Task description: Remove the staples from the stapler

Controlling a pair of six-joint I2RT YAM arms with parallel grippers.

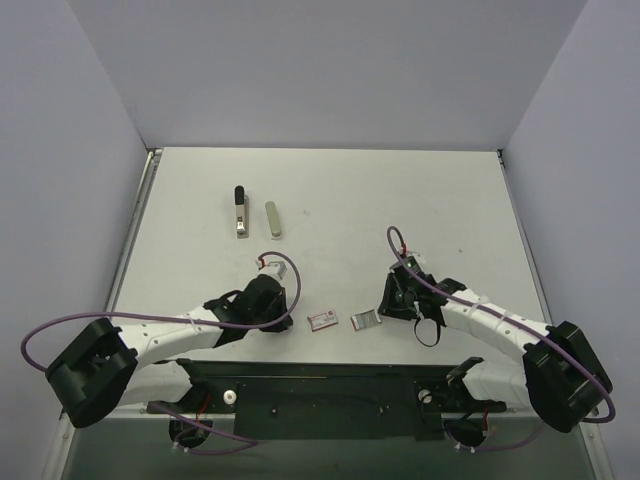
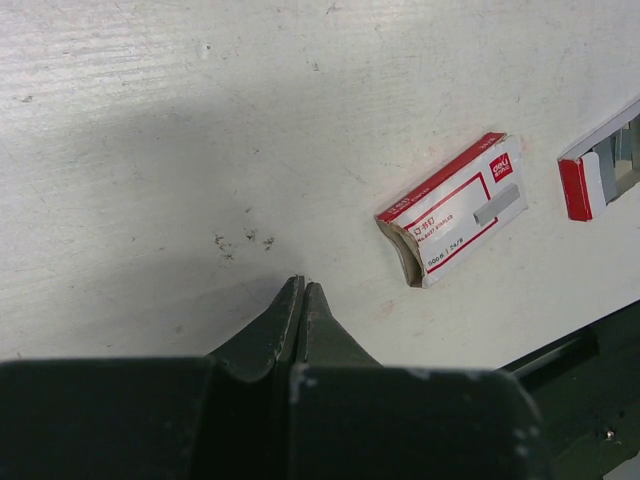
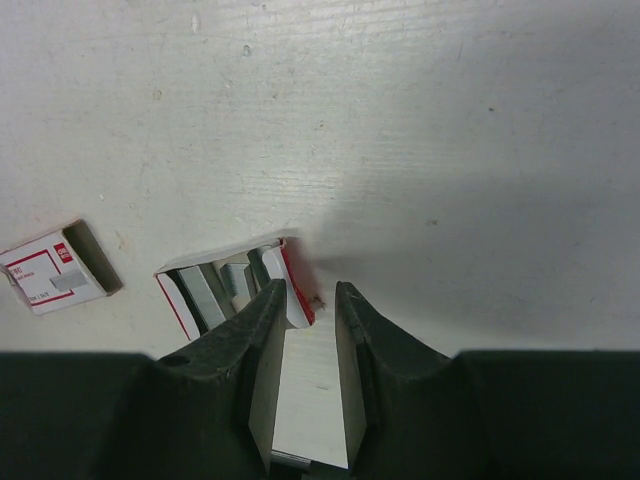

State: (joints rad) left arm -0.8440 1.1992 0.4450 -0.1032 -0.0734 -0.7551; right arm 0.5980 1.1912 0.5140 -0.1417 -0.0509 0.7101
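Observation:
The stapler (image 1: 240,213), slim and silvery-beige with a black far end, lies at the back left of the table, far from both grippers. My left gripper (image 1: 287,322) is shut and empty, its tips (image 2: 303,285) just above the table, left of a red-and-white staple box sleeve (image 2: 455,210). My right gripper (image 1: 385,310) has its jaws parted a narrow way (image 3: 311,290). Its left finger overlaps the right end of an open red-and-white tray (image 3: 215,285) that holds grey staple strips. I see nothing gripped.
An olive-grey rounded bar (image 1: 272,218) lies just right of the stapler. The sleeve (image 1: 322,320) and the tray (image 1: 365,320) lie side by side between the grippers near the front edge. The sleeve also shows in the right wrist view (image 3: 50,270). Grey walls enclose the table.

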